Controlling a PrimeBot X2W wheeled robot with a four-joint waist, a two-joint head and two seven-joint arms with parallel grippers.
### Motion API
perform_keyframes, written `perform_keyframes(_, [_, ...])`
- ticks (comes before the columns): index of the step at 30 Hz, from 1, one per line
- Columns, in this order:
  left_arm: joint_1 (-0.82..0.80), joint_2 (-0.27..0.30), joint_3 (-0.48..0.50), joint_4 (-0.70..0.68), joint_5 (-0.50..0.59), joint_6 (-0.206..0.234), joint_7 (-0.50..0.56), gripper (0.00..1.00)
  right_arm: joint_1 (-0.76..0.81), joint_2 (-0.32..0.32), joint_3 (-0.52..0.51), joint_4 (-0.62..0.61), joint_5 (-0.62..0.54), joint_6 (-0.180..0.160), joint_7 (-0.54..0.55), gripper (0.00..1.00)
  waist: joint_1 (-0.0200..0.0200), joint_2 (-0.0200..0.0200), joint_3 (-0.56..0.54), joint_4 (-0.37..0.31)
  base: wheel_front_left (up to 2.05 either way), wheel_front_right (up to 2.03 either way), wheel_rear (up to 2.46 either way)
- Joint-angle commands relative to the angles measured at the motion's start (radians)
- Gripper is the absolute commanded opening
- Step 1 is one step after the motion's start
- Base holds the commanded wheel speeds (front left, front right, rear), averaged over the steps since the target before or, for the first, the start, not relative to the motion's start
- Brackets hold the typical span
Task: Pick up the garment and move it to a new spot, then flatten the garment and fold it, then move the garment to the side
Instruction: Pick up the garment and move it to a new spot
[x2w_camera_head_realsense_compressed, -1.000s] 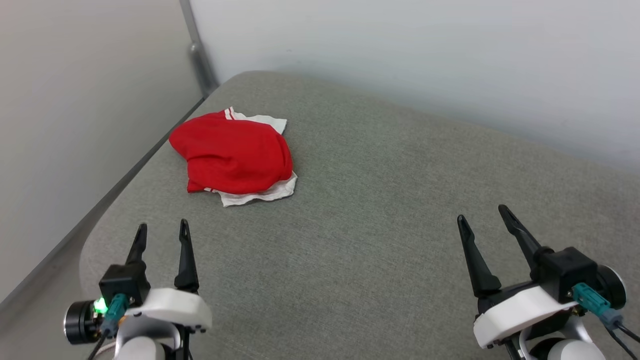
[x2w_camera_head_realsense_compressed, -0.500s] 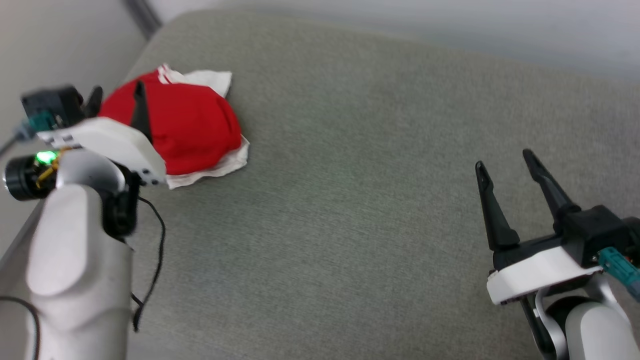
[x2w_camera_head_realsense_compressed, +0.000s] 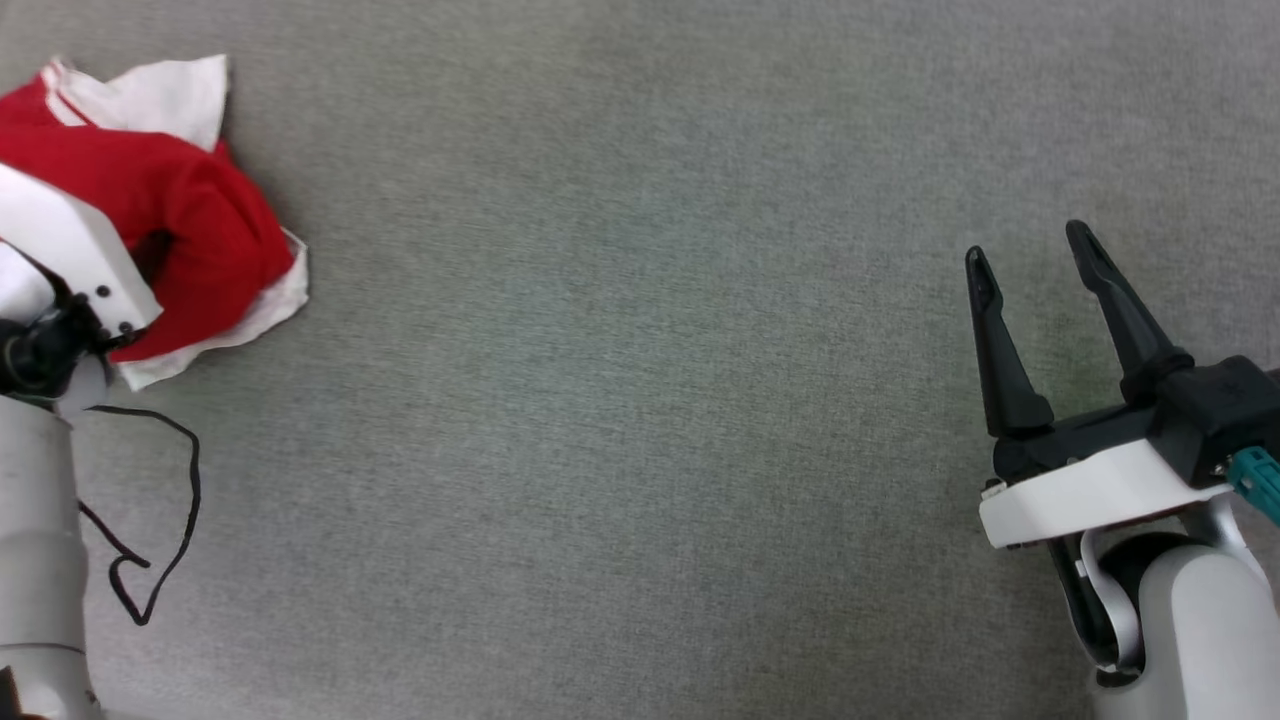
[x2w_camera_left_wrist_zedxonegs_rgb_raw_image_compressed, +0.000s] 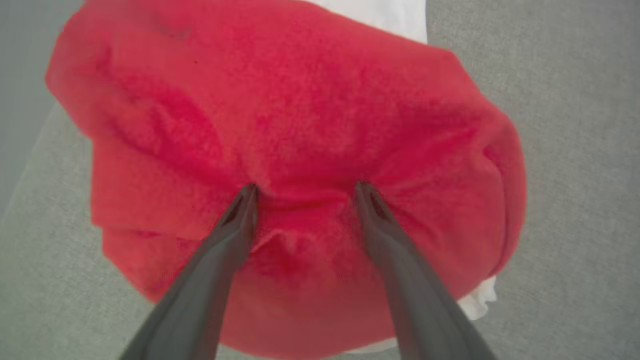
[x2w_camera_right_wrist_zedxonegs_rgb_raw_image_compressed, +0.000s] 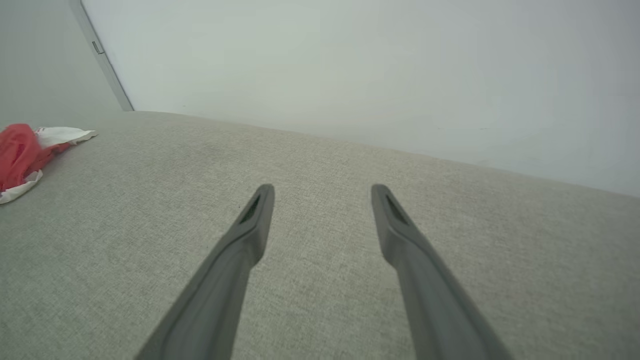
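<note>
Nearest, the right gripper (x2w_camera_head_realsense_compressed: 1027, 242) hangs over a grey cushion (x2w_camera_head_realsense_compressed: 640, 400), its jaws spread and empty. The cushion is a wide, flat padded surface in a coarse grey-green weave. At its left side the left gripper (x2w_camera_left_wrist_zedxonegs_rgb_raw_image_compressed: 306, 186) has its jaws spread too. Both dark tips press into the garment (x2w_camera_left_wrist_zedxonegs_rgb_raw_image_compressed: 300, 100), with a small ridge of red cloth puckered between them but not pinched. A thin black cable (x2w_camera_head_realsense_compressed: 170, 520) loops from that arm over the cushion. The garment lies as a soft, crumpled red mound, with white cloth poking out at its far and near edges and striped trim at the far end. It is too bunched to show a clear long axis. Behind stands a plain pale wall (x2w_camera_right_wrist_zedxonegs_rgb_raw_image_compressed: 350, 65) with a grey upright strip (x2w_camera_right_wrist_zedxonegs_rgb_raw_image_compressed: 100, 55) at the corner
</note>
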Motion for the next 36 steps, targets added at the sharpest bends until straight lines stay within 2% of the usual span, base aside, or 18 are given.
perform_keyframes(1, [-0.009, 0.012, 0.012, 0.013, -0.018, -0.004, 0.024, 1.00, -0.023, 0.001, 0.003, 0.000, 0.001, 0.000, -0.007, 1.00, -0.0002, 0.0000, 0.043, -0.032, 0.00, 0.00, 0.00])
perform_keyframes(3, [-0.006, 0.012, 0.024, 0.035, -0.042, -0.006, 0.059, 1.00, -0.029, 0.001, 0.005, 0.004, 0.005, 0.000, -0.008, 1.00, -0.0002, 0.0000, 0.055, -0.038, 0.00, 0.00, 0.00])
perform_keyframes(11, [0.046, 0.001, 0.018, 0.120, -0.048, 0.043, 0.157, 1.00, -0.053, -0.007, 0.010, 0.004, 0.014, 0.000, -0.004, 1.00, -0.0002, 0.0000, 0.077, -0.045, 0.00, 0.00, 0.00])
perform_keyframes(12, [0.052, -0.003, 0.009, 0.126, -0.046, 0.040, 0.172, 0.34, -0.054, -0.009, 0.009, 0.004, 0.015, 0.000, -0.002, 1.00, -0.0002, 0.0000, 0.075, -0.044, 0.00, 0.00, 0.00])
perform_keyframes(13, [0.052, -0.002, 0.004, 0.118, -0.041, 0.037, 0.159, 0.00, -0.052, -0.009, 0.008, 0.003, 0.015, 0.000, -0.002, 1.00, -0.0002, 0.0000, 0.072, -0.042, 0.00, 0.00, 0.00])
perform_keyframes(20, [0.027, 0.021, -0.010, 0.053, -0.005, 0.042, -0.003, 0.00, -0.022, -0.006, 0.010, 0.030, 0.031, 0.000, -0.007, 1.00, -0.0002, 0.0000, 0.003, -0.023, 0.00, 0.00, 0.00])
perform_keyframes(25, [0.001, 0.046, -0.036, 0.018, 0.044, 0.036, -0.172, 0.00, 0.000, -0.001, 0.016, 0.054, 0.033, 0.000, -0.020, 1.00, -0.0002, 0.0000, -0.080, -0.011, 0.00, 0.00, 0.00])
perform_keyframes(30, [-0.016, 0.045, -0.068, -0.009, 0.101, 0.050, -0.371, 0.00, 0.027, 0.006, 0.010, 0.073, 0.040, 0.000, -0.031, 1.00, -0.0002, 0.0000, -0.169, -0.009, 0.00, 0.00, 0.00])
perform_keyframes(36, [-0.037, 0.022, -0.109, -0.023, 0.134, 0.041, -0.521, 0.00, 0.067, 0.010, -0.014, 0.077, 0.054, 0.000, -0.040, 1.00, -0.0002, 0.0000, -0.261, -0.024, 0.00, 0.00, 0.00])
